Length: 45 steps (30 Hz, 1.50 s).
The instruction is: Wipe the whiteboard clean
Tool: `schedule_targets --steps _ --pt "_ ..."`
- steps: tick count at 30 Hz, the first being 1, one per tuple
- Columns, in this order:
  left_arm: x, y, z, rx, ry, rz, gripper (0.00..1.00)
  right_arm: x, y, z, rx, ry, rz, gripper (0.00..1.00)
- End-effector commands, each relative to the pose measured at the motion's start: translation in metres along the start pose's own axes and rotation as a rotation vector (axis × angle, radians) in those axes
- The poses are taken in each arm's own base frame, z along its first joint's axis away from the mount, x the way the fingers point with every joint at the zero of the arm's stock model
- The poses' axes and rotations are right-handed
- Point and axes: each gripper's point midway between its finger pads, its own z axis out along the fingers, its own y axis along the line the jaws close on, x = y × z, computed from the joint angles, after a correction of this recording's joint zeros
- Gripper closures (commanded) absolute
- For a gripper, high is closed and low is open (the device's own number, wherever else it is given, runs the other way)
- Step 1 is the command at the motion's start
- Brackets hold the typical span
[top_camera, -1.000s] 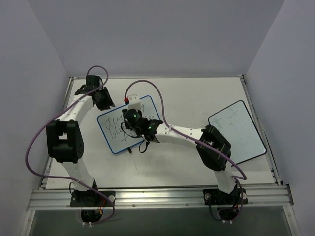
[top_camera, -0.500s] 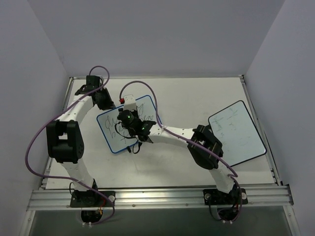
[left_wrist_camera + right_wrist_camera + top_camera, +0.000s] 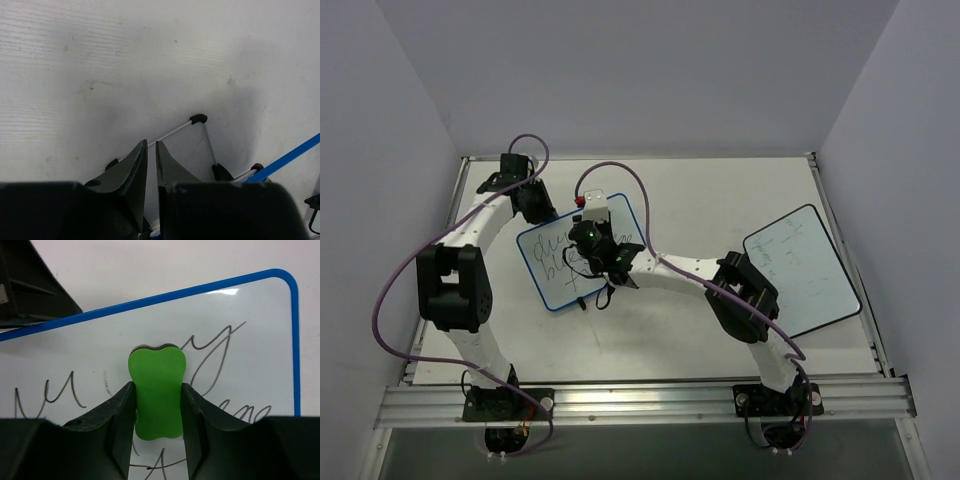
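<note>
Right gripper [image 3: 157,390] clamping green eraser [image 3: 156,371], above scribbled whiteboard [image 3: 250,347]

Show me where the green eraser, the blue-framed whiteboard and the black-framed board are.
green eraser [image 3: 156,390]: right wrist view, centre of its green face.
blue-framed whiteboard [image 3: 548,288]: top external view, bare lower-left surface.
black-framed board [image 3: 802,270]: top external view, middle of its surface.

The right gripper [image 3: 156,387] clamps a green eraser [image 3: 156,367] between its 2 black fingers, over the whiteboard [image 3: 250,315]. Black scribbles [image 3: 212,357] run on both sides of it, inside the blue frame [image 3: 295,340]. A black angular part [image 3: 30,285] fills the top left corner.
</note>
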Motion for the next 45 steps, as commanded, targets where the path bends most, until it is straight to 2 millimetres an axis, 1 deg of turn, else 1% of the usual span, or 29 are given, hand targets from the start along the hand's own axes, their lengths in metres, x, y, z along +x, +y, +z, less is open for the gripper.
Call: schedule_targets --steps 1,2,3,4,5,7,9,11,13,14,15,17,18,22,23,24,26,27,30,31,32,35,39,40,42,43,45 --pt "-0.007 -0.012 -0.013 0.036 -0.033 0.036 0.8 -0.008 -0.051 0.005 0.119 -0.006 0.006 1.0" --pt "-0.007 -0.012 -0.013 0.036 -0.034 0.037 0.8 -0.013 -0.058 0.006 0.122 -0.009 0.019 1.0" --pt "-0.006 -0.012 -0.013 0.036 -0.032 0.039 0.81 -0.008 -0.064 0.005 0.127 0.0 0.017 1.0" --pt "-0.006 -0.013 -0.013 0.036 -0.033 0.039 0.81 -0.009 -0.068 0.005 0.131 -0.001 0.02 1.0" --pt "-0.006 -0.013 -0.013 0.036 -0.035 0.041 0.81 -0.014 -0.07 0.003 0.129 -0.012 0.031 1.0" --pt "-0.005 -0.015 -0.014 0.04 -0.034 0.043 0.82 -0.01 -0.08 0.005 0.147 -0.004 0.031 1.0" --pt "-0.006 -0.017 -0.016 0.044 -0.04 0.048 0.83 -0.014 -0.087 0.006 0.149 -0.007 0.044 1.0" --pt "-0.005 -0.019 -0.017 0.045 -0.042 0.054 0.85 -0.012 -0.088 0.009 0.141 -0.003 0.05 1.0" --pt "-0.004 -0.021 -0.017 0.047 -0.044 0.061 0.87 -0.016 -0.083 0.01 0.118 -0.007 0.05 1.0" --pt "-0.003 -0.021 -0.017 0.047 -0.042 0.062 0.88 -0.013 -0.081 0.013 0.115 -0.001 0.044 1.0" --pt "-0.003 -0.022 -0.018 0.048 -0.042 0.065 0.92 -0.015 -0.078 0.014 0.104 -0.002 0.042 1.0" --pt "-0.002 -0.024 -0.018 0.051 -0.042 0.069 0.94 -0.016 -0.067 0.016 0.071 -0.003 0.04 1.0" --pt "-0.002 -0.024 -0.018 0.05 -0.044 0.071 0.97 -0.017 -0.063 0.016 0.057 -0.004 0.042 1.0" --pt "-0.002 -0.025 -0.018 0.05 -0.045 0.078 0.98 -0.017 -0.038 0.013 -0.022 -0.005 0.029 1.0" --pt "-0.001 -0.026 -0.018 0.051 -0.044 0.079 0.98 -0.015 -0.028 0.01 -0.046 -0.003 0.021 1.0" --pt "-0.002 -0.027 -0.018 0.053 -0.047 0.081 0.98 -0.017 -0.021 0.008 -0.062 -0.008 0.02 1.0" --pt "-0.001 -0.027 -0.017 0.054 -0.046 0.082 0.98 -0.013 -0.007 0.006 -0.096 0.0 0.004 1.0" --pt "-0.001 -0.027 -0.017 0.053 -0.045 0.082 0.98 -0.014 0.005 0.003 -0.118 -0.004 0.003 1.0" --pt "-0.001 -0.028 -0.018 0.051 -0.047 0.088 0.98 -0.008 0.022 -0.001 -0.155 0.005 -0.011 1.0" --pt "0.0 -0.028 -0.018 0.051 -0.047 0.09 0.98 -0.01 0.026 -0.001 -0.162 0.002 -0.008 1.0" --pt "-0.001 -0.028 -0.019 0.051 -0.048 0.092 0.98 -0.008 0.028 0.0 -0.163 0.007 -0.01 1.0" --pt "0.0 -0.028 -0.018 0.049 -0.047 0.097 0.98 -0.007 0.026 0.004 -0.157 0.013 -0.009 1.0" --pt "0.0 -0.03 -0.019 0.053 -0.05 0.102 0.98 -0.008 0.011 0.012 -0.131 0.026 0.006 1.0" --pt "0.0 -0.03 -0.018 0.051 -0.051 0.103 0.98 -0.012 0.003 0.015 -0.119 0.026 0.014 1.0" --pt "0.0 -0.03 -0.019 0.051 -0.053 0.103 0.98 -0.01 -0.007 0.02 -0.107 0.037 0.024 1.0" --pt "0.0 -0.029 -0.019 0.049 -0.052 0.103 0.98 -0.013 -0.017 0.024 -0.094 0.038 0.041 1.0" --pt "0.0 -0.03 -0.019 0.05 -0.053 0.106 0.98 -0.012 -0.028 0.027 -0.075 0.046 0.047 1.0"
